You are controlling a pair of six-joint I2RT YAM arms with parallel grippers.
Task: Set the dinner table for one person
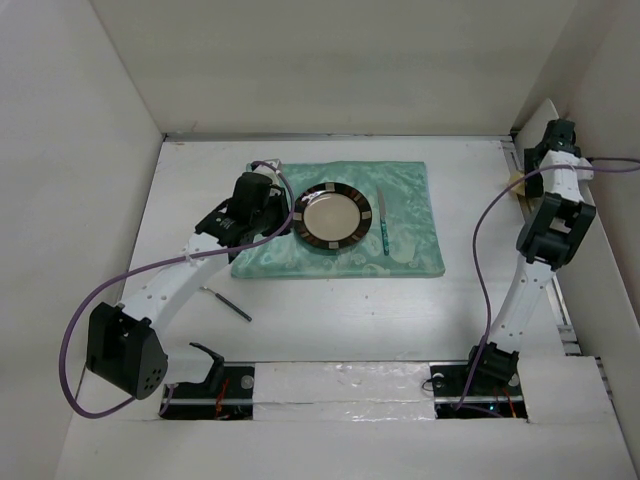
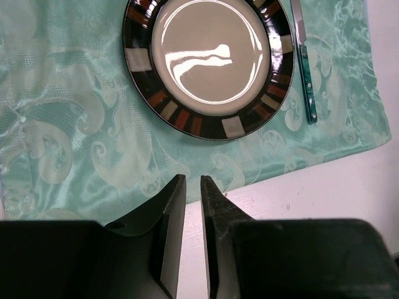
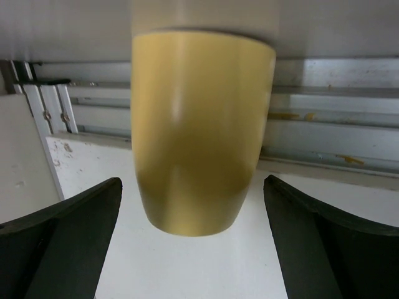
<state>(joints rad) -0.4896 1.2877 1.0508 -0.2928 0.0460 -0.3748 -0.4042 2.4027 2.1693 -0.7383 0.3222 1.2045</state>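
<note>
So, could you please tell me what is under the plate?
The plate rests on the green placemat, itself on the white table. The cloth directly beneath is covered.

Our left arm folds at a low elbow close to its base, then reaches forward and to the right, with the wrist pitched downward. Our left end effector has its fingers drawn almost together, with only a thin slit between them and nothing in it. Our right arm rises steeply from its base and bends toward the far right. Our right end effector has its fingers spread wide apart.
</note>
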